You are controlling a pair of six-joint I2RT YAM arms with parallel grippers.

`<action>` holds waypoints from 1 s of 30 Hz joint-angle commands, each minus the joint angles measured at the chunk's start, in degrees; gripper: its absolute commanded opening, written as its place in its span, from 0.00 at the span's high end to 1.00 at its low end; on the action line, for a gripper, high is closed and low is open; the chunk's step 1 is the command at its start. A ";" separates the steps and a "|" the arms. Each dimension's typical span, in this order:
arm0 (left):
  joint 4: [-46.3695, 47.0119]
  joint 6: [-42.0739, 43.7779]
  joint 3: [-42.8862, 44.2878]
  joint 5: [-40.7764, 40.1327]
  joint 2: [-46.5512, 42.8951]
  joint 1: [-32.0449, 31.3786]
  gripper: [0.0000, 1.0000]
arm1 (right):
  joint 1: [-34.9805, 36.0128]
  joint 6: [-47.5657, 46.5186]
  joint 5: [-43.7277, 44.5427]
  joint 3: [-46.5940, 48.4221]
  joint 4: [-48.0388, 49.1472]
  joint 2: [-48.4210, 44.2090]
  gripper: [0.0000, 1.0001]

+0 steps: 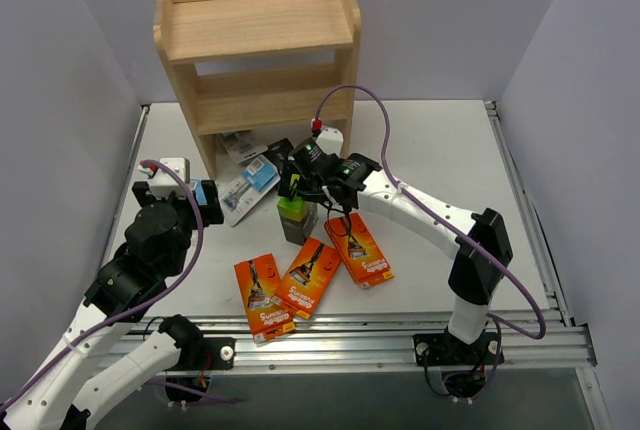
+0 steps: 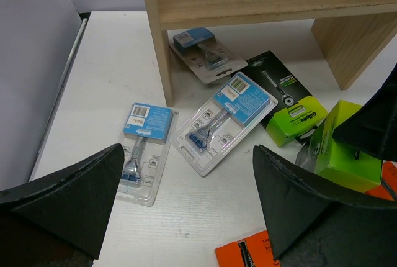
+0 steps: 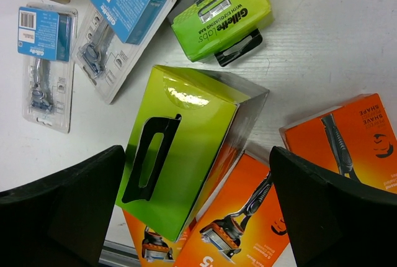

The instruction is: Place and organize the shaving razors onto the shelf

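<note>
The wooden shelf (image 1: 262,25) stands at the back and holds no razor pack that I can see. A black-and-lime box (image 1: 297,218) stands upright on the table. My right gripper (image 1: 318,193) hovers open just above it, and in the right wrist view the box (image 3: 180,167) lies between the spread fingers (image 3: 62,211) without touching them. A second lime box (image 3: 220,15) lies flat. Three orange boxes (image 1: 263,295) (image 1: 308,277) (image 1: 358,248) lie in front. My left gripper (image 2: 186,217) is open and empty over bare table, near two blister packs (image 2: 144,149) (image 2: 223,121). A third blister pack (image 2: 205,53) lies under the shelf's bottom tier.
The shelf's left leg (image 2: 164,62) stands just behind the blister packs. Grey walls close in on the left, back and right. The metal rail (image 1: 400,335) marks the table's near edge. The right arm's purple cable (image 1: 385,115) loops beside the shelf.
</note>
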 commanded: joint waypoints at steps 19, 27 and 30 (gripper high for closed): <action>1.36 0.47 0.73 -0.01 -2.12 -0.87 0.06 | 2.21 1.21 2.15 4.08 -6.04 4.64 0.17; 1.45 0.47 0.55 -0.01 -2.39 -1.04 0.06 | 2.04 1.21 2.68 1.27 -6.57 0.25 0.44; 1.45 0.56 0.47 0.08 -2.39 -1.22 0.06 | 1.43 1.65 1.80 -3.38 -3.77 -3.17 0.58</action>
